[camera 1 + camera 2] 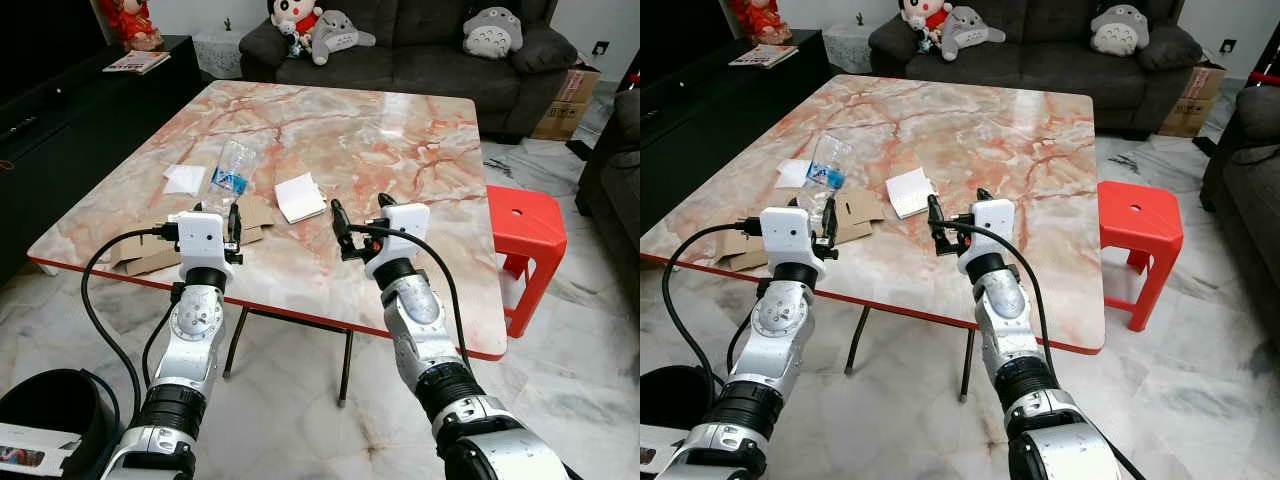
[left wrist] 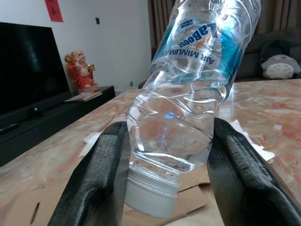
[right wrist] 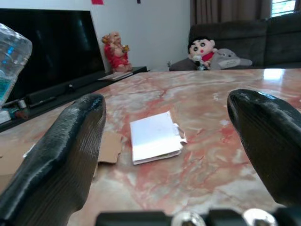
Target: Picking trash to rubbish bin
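Black and round, the rubbish bin (image 1: 55, 405) sits on the marble floor (image 1: 580, 350) by the robot's left side, below the table's near left corner; something white with print lies at its near rim, too cut off to identify. Up on the table (image 1: 400, 150), the left gripper (image 1: 228, 226) stands at the near left edge with its fingers closed on a clear plastic bottle (image 1: 234, 166). From the head views the bottle looks simply tilted above the gripper, but the left wrist view shows more: the bottle (image 2: 188, 94) hangs cap downward, its white cap (image 2: 150, 193) just below the two black fingers (image 2: 94, 179) pressing its dented sides, and a blue label wraps its body. Flat brown cardboard (image 1: 150, 250) lies under and beside that gripper along the near left edge, and a white tissue (image 1: 185, 179) rests nearer the left edge, apart from the bottle. The right gripper (image 1: 357, 227) hovers over the near middle of the table with its fingers spread wide, holding nothing; the right wrist view looks between them at a small white paper pad (image 3: 155, 136), which lies just beyond, toward the table's centre. The far half of the table is bare marble. A red stool (image 1: 525, 230) stands close against the table's right edge, and a dark sofa (image 1: 420, 50) lines the far edge.
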